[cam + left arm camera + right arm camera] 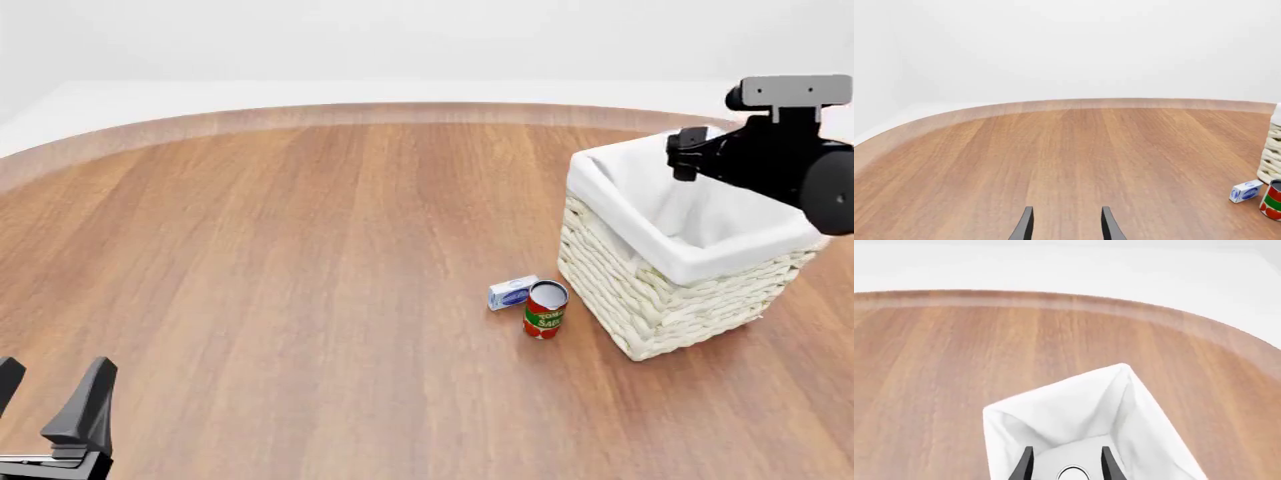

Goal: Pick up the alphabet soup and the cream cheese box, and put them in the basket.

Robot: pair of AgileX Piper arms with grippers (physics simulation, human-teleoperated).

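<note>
Your left gripper (51, 395) sits spread and empty. The right gripper (1067, 450) hangs spread over the cloth-lined wicker basket (667, 300), with a silvery disc below, probably the alphabet soup (1071, 472). Lift straight up. The flat cream cheese box (513, 292) lies just beside the red can (545, 309), so pinch its narrow sides.

The left gripper (1064, 225) shows 2 dark fingertips (1025, 226) spread apart over bare wooden table (1054, 155), nothing between them. At 3 o'clock from the gripper: the cream cheese box (1245, 191), touching or just beside a red and green can (1272, 201). The basket (1271, 155) stands beyond both.
</note>
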